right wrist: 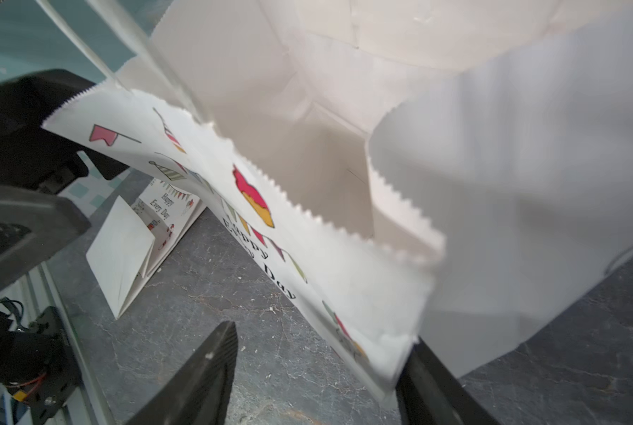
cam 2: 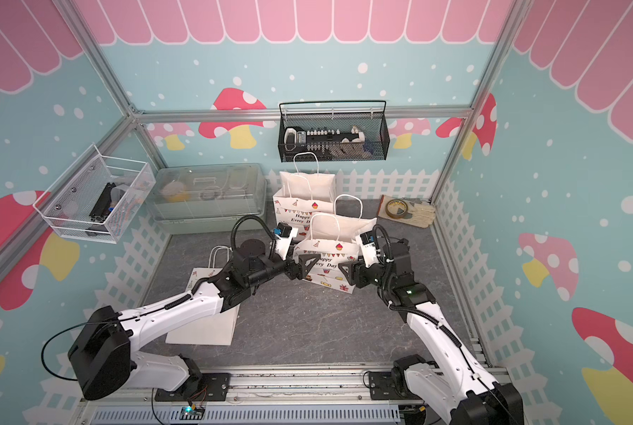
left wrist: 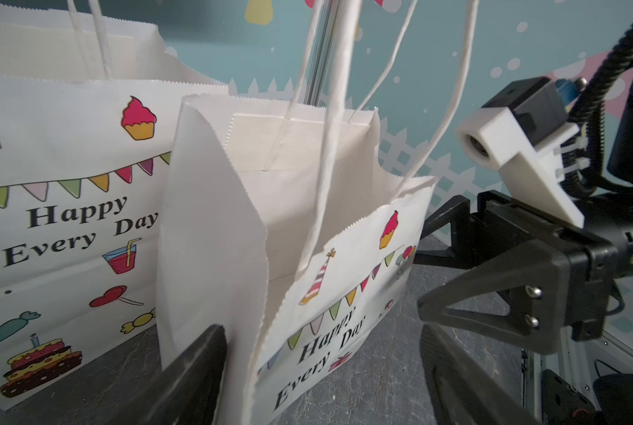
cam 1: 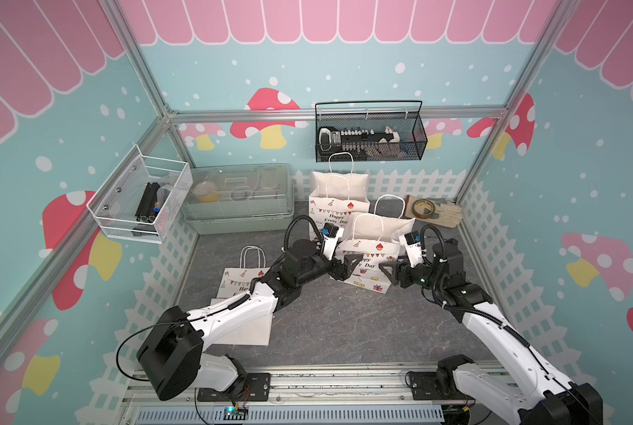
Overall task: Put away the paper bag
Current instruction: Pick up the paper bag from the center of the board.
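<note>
Gray counter point(cam 1: 326, 323) carries three party-print bags. The paper bag point(cam 1: 368, 279) stands open mid-counter, just in front of a second upright bag point(cam 1: 338, 206). A third bag point(cam 1: 241, 283) lies flat under the left arm. Left claw point(cam 1: 346, 266) is spread, straddling the paper bag's left corner. Right claw point(cam 1: 388, 272) is spread around its right front corner.

The white paper bag point(cam 1: 368, 274) bears coloured bunting, a pink cupcake, black lettering; the table point(cam 1: 344, 323) is veined dark grey.
</note>
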`<state>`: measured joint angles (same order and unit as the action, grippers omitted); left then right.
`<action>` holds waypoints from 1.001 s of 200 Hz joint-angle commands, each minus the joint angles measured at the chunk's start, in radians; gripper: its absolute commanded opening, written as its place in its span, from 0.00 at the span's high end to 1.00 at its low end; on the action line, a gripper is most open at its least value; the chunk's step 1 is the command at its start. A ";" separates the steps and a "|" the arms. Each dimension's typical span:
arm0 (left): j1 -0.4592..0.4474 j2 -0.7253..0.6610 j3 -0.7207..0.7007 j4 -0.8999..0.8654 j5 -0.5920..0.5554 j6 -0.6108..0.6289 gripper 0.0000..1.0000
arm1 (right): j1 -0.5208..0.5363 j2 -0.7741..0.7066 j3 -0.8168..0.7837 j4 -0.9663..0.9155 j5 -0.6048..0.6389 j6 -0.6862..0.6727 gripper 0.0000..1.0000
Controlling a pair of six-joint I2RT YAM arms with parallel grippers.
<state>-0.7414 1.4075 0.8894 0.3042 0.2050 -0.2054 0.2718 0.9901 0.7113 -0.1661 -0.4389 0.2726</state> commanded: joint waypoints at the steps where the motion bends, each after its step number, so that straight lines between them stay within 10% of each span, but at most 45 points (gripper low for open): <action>1: -0.007 0.040 0.029 -0.005 0.059 -0.001 0.17 | 0.014 -0.009 -0.006 0.048 0.023 -0.035 0.38; 85: -0.012 0.008 0.007 -0.017 0.047 -0.007 0.18 | 0.018 -0.067 -0.018 0.034 0.045 -0.007 0.73; 200: 0.099 -0.511 -0.176 -0.238 -0.075 -0.033 0.17 | 0.021 -0.147 0.101 -0.191 -0.086 0.030 1.00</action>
<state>-0.6792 0.9642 0.7567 0.1570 0.1318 -0.2173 0.2844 0.8749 0.7681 -0.2878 -0.4721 0.2966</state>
